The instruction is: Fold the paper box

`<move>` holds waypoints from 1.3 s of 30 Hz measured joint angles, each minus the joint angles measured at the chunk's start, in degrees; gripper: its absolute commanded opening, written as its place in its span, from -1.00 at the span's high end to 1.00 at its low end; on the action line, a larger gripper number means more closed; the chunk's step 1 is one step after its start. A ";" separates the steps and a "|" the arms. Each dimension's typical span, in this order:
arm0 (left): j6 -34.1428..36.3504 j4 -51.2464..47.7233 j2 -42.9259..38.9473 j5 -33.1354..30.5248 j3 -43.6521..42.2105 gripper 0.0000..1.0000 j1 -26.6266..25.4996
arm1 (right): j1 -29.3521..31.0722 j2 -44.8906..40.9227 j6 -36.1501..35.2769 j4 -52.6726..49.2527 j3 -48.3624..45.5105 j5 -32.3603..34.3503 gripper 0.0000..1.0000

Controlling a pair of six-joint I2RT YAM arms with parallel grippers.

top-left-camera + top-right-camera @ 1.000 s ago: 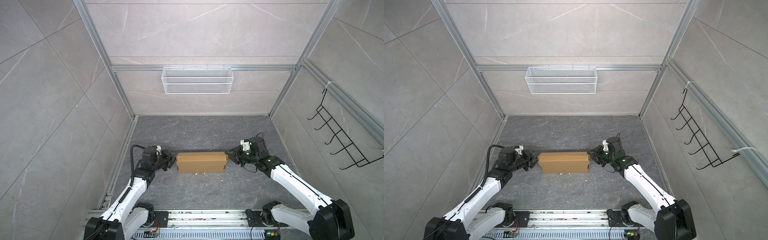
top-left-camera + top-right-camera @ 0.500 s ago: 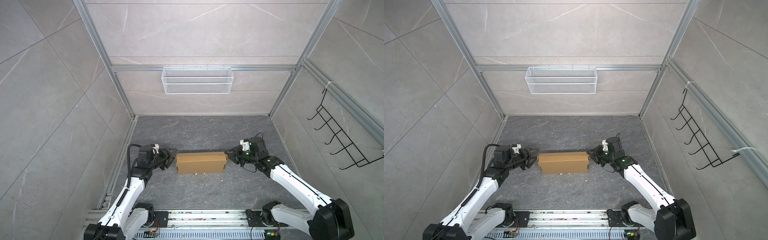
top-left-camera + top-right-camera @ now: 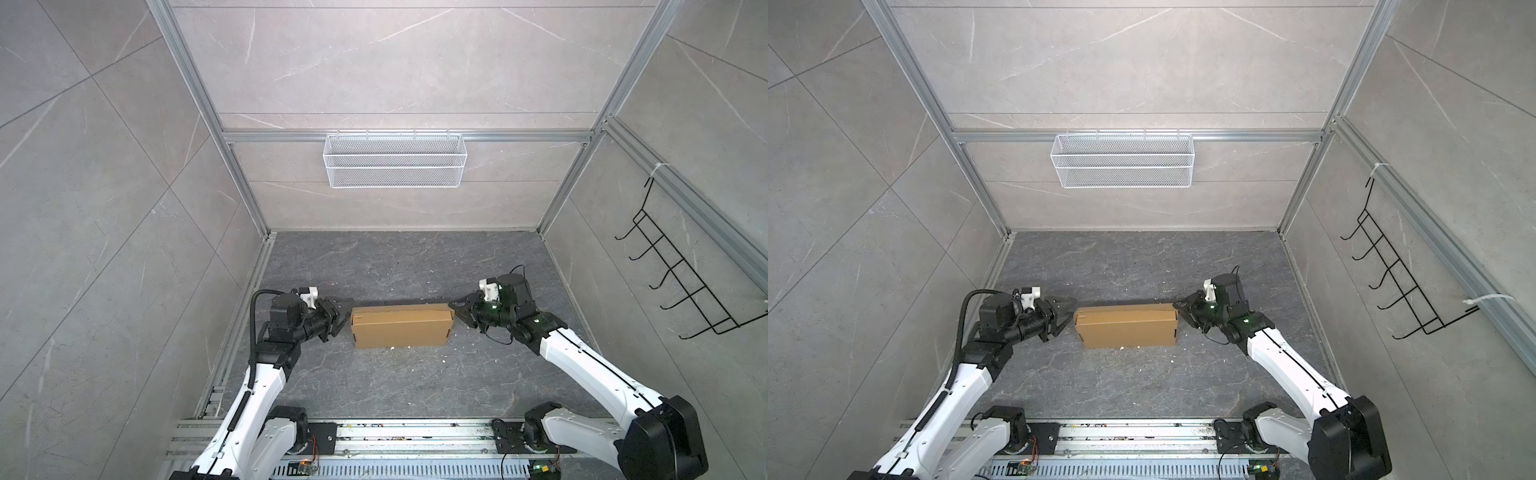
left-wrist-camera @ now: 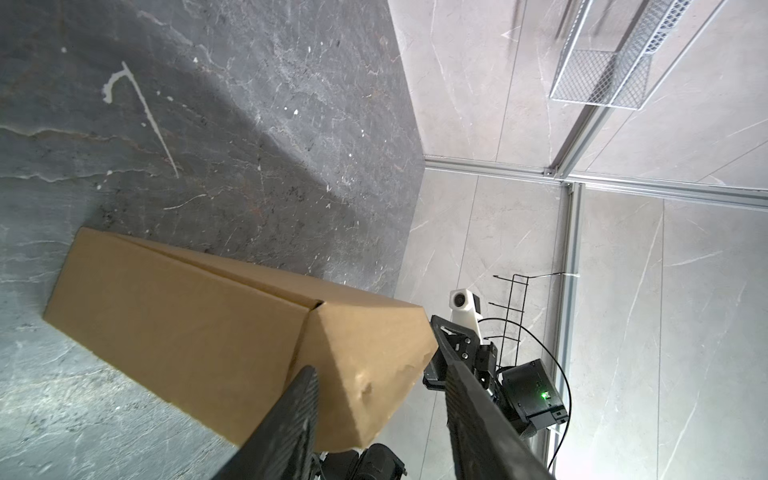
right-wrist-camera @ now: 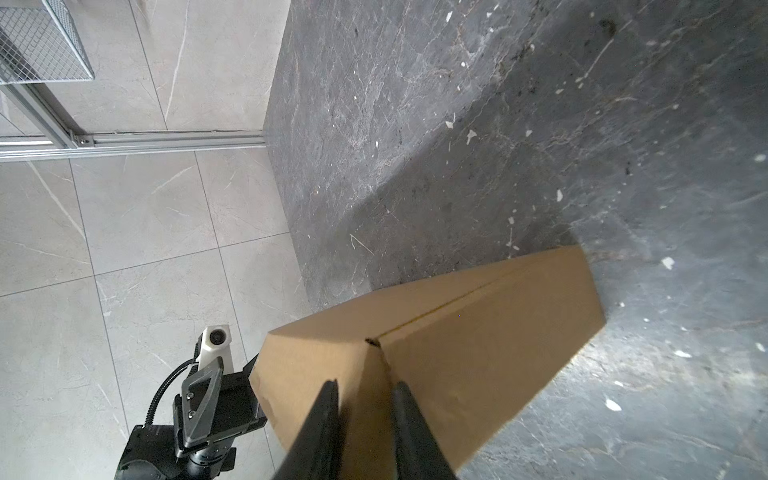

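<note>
We logged the paper box [image 3: 401, 330], folded shut, near centre on the floor [image 3: 395, 266]. Left gripper [image 3: 348, 311]: jaws apart at its left end. Right gripper [image 3: 454, 312]: jaws narrow at its right end; grip we could not tell. Step judged: seating end flaps; next called for squeezing inward.

Twin arms, left arm [image 3: 266, 386] and right arm [image 3: 590, 365]: glossy white link shells, black joint housings. Ribbed black cable [image 3: 254, 324] runs along left arm; thin black wire [image 3: 515, 272] arcs over right wrist. White camera pod [image 3: 309, 294] on left wrist. Green status light [image 3: 493, 307] on right wrist. Left gripper [image 3: 350, 309] matte black, fingers [image 4: 291, 428] textured; two screws [image 5: 190, 395] in triangular finger mount.
</note>
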 measured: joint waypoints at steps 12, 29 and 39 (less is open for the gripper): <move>1.57 1.46 1.38 1.86 -1.38 0.02 0.42 | 0.00 0.00 0.00 0.07 0.00 0.02 0.48; 13.31 -12.07 2.67 4.42 2.71 -0.14 5.81 | 0.02 0.02 0.00 0.07 0.00 0.00 0.49; 8.70 -3.85 2.80 6.45 1.11 -0.20 5.68 | 0.02 0.00 0.00 0.04 0.00 0.02 0.49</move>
